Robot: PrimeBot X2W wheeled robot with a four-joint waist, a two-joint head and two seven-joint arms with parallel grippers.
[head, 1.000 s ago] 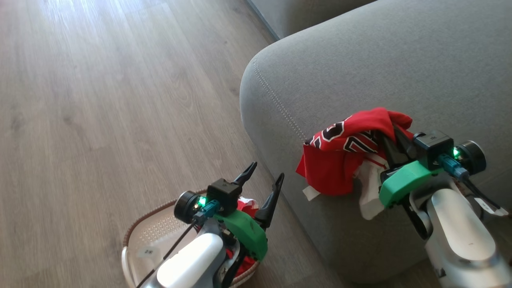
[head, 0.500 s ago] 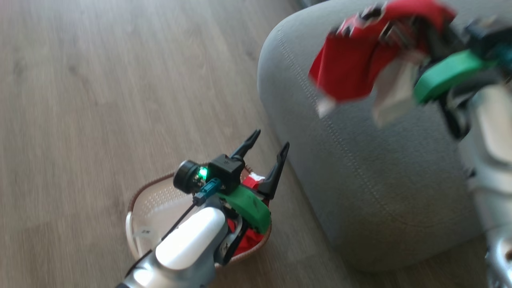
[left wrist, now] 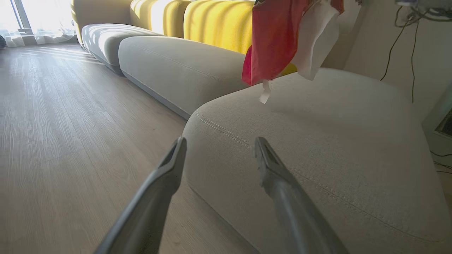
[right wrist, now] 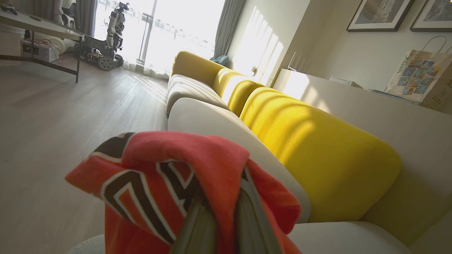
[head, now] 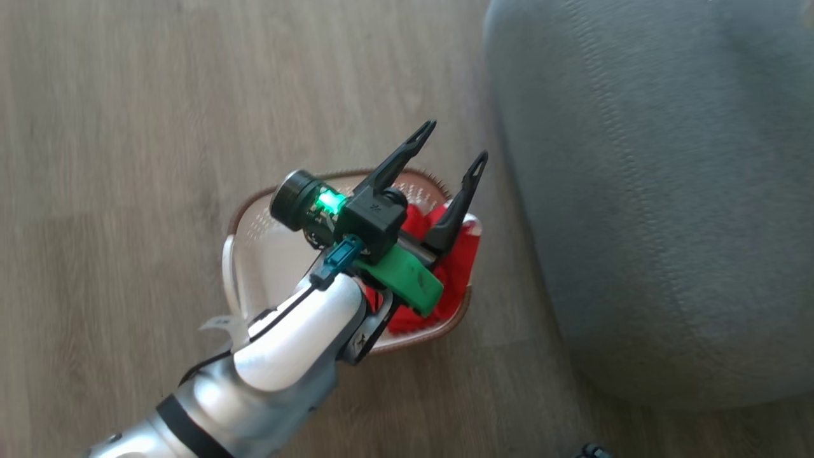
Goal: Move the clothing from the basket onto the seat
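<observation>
Red jersey (right wrist: pixel 169 165) clamped in right gripper (right wrist: pixel 224 225) | carry well over seat (left wrist: pixel 335 134) before releasing | left gripper (head: pixel 456 140) fingers spread, mid-frame over basket (head: pixel 254 210)

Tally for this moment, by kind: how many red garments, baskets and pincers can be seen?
Red garments: 2, the basket garment and the held garment.
Baskets: 1, the basket.
Pincers: 2, the left pincer open, the right pincer shut on the held garment.
Total: 5.
</observation>
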